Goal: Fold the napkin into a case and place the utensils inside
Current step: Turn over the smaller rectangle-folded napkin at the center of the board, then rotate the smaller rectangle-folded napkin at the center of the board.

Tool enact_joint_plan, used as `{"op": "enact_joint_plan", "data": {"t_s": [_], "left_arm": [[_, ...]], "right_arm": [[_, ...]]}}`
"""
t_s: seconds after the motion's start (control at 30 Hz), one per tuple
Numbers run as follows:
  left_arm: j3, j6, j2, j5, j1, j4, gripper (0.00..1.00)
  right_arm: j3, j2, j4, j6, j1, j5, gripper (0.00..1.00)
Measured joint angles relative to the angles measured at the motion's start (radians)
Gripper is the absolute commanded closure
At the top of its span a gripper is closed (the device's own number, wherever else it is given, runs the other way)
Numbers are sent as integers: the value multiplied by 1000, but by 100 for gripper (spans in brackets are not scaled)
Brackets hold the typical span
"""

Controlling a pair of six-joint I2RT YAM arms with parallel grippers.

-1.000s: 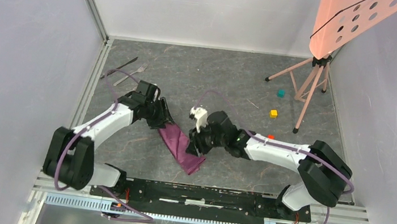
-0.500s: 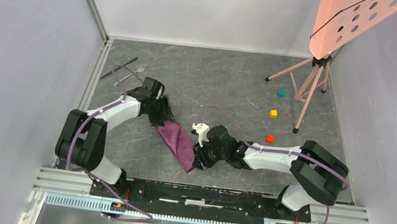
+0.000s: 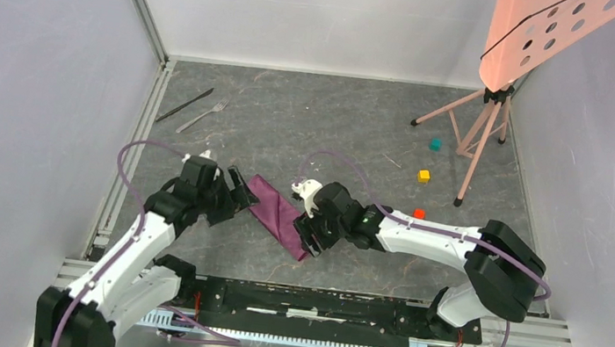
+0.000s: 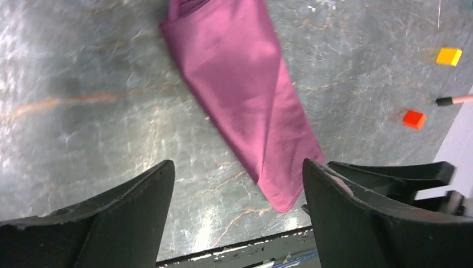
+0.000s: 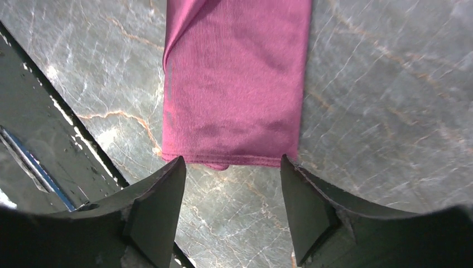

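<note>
The left arm rises from its base at the near left, bends at the elbow and reaches in toward the middle of the worktop [image 3: 364, 118]. The left pincer [image 3: 237, 196] sits just beside the far-left end of the napkin [image 3: 279, 216]. Its fingers are spread wide and hold nothing. In its wrist view the cloth lies flat beyond them, apart from both.

The right arm folds back at its elbow on the right. Its forearm stretches left, low across the worktop, and brings the right pincer [image 3: 307, 232] to the napkin's near-right end. This pincer is also wide apart and grips nothing. In its wrist view the two fingers [image 5: 159, 195] flank the cloth's short end edge, one at each corner. Whether the tips touch the fabric cannot be told.

The napkin is folded into a narrow, layered strip. It lies slanting from far left to near right between the two pincers.

The fork [image 3: 203, 116] and the knife [image 3: 186, 105] lie side by side at the far left of the worktop, well apart from the cloth and both pincers.
</note>
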Motion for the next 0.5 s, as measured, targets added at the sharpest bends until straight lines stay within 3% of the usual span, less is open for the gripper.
{"op": "enact_joint_plan", "data": {"t_s": [0.03, 0.23, 0.5], "left_arm": [[-25, -33, -39, -15, 0, -19, 0], [-130, -221, -172, -62, 0, -24, 0], [-214, -349, -23, -51, 0, 127, 0]], "right_arm": [[14, 0, -11, -7, 0, 7, 28], [70, 3, -37, -43, -6, 33, 22], [11, 16, 31, -8, -92, -69, 22]]}}
